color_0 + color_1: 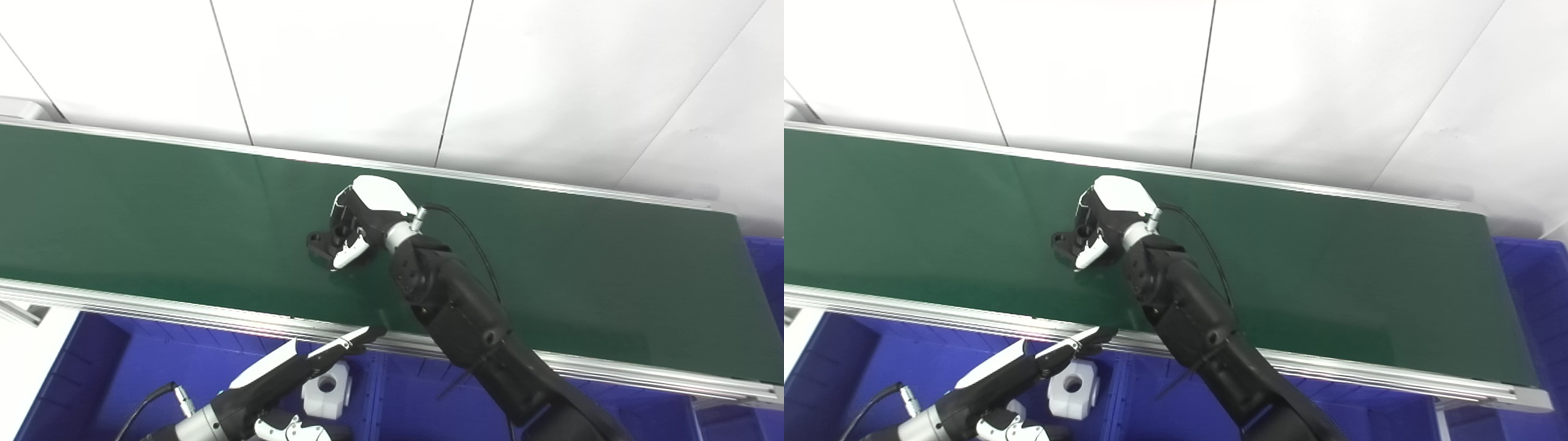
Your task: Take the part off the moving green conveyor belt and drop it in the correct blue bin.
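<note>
item: black part (320,242), mid green conveyor belt (153,214), my right hand (361,220) curled over it, grasp looks partial. left hand (288,373) idle, fingers extended, above near blue bin (141,367) holding a white part (327,386). risk: belt motion could slide the part from my fingers.

One black part (323,241), one white part (326,388), seemingly two blue bins (153,367).

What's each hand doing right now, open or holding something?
Left hand: open, fingers extended, holding nothing, above the blue bin.
Right hand: closed around the black part on the green belt.
</note>
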{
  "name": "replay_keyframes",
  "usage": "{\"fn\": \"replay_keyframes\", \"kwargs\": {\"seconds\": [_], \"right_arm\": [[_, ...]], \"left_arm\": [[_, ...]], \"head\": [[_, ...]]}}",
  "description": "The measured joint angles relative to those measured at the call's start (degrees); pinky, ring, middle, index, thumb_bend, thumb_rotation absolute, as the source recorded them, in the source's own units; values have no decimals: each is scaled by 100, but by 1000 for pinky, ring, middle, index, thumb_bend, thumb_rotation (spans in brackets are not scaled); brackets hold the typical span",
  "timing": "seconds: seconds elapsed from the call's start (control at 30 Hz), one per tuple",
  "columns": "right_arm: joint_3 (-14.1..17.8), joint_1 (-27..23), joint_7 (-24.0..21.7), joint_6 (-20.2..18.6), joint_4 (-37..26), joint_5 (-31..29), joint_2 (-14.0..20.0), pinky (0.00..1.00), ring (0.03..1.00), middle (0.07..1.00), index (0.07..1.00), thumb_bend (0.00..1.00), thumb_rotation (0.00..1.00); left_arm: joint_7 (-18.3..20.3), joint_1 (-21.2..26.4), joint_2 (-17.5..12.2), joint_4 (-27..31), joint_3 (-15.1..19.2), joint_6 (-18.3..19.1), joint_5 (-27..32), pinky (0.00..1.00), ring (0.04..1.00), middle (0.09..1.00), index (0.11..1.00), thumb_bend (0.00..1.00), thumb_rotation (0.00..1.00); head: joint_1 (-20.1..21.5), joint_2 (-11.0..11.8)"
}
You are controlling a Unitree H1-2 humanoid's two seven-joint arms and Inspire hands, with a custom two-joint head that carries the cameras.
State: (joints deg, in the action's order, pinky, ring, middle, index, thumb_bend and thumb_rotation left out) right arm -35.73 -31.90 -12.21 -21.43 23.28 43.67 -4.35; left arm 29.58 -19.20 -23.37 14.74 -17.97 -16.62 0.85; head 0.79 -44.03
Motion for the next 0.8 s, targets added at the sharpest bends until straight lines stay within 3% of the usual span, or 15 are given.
{"fn": "replay_keyframes", "kwargs": {"seconds": [0.4, 0.53, 0.8], "right_arm": [[227, 400, -305, -264, -1569, -14, 368, 381, 413, 508, 497, 518, 0], [346, 477, -676, -504, -1915, 146, 416, 398, 429, 520, 481, 518, 0], [771, 750, -1645, -563, -2816, 851, 431, 390, 422, 517, 483, 519, 0]], "left_arm": [[89, 88, -33, 0, 8, 11, 87, 967, 1000, 1000, 988, 317, 582], [117, 143, -52, -1, 3, 16, 124, 972, 1000, 1000, 989, 308, 566], [209, 162, -62, 0, -11, 121, 217, 974, 1000, 1000, 992, 305, 585]], "head": [[254, -70], [360, -141], [545, -272]]}}
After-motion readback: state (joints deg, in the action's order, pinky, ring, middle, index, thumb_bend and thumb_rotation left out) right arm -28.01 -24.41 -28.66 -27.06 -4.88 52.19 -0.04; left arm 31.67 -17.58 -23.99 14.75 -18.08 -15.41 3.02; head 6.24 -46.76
